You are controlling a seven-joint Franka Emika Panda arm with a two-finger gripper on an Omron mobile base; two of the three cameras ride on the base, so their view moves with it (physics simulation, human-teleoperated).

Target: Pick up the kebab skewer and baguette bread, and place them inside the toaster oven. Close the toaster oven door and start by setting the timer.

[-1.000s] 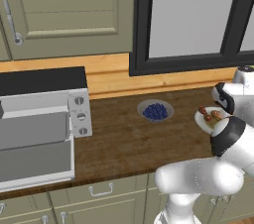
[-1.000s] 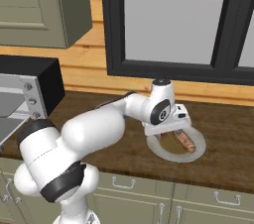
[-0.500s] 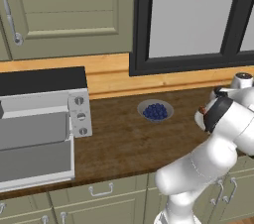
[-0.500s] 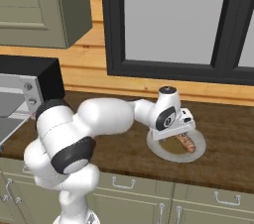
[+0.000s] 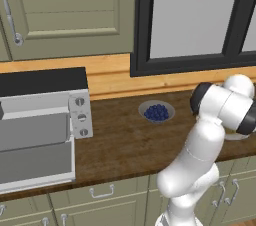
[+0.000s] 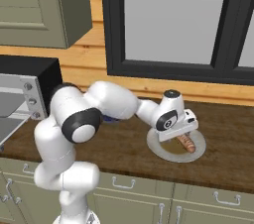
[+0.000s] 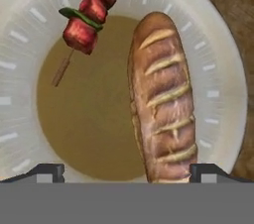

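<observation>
While we reach far to the right, our arm bends low over the white plate (image 6: 166, 154), and the end effector (image 7: 126, 171) hangs just above it with its fingers spread wide, holding nothing. Compared with a second ago, our elbow has swung up and across, and the hand now sits lower over the plate. On the plate, the baguette bread (image 7: 161, 99) lies beside the kebab skewer (image 7: 92, 12), apart from it. At the left of the surface (image 5: 120, 140) stands the toaster oven (image 5: 42, 120) with the toaster oven door (image 5: 35, 165) folded down. A bowl of blueberries (image 5: 156, 112) sits between oven and plate.
</observation>
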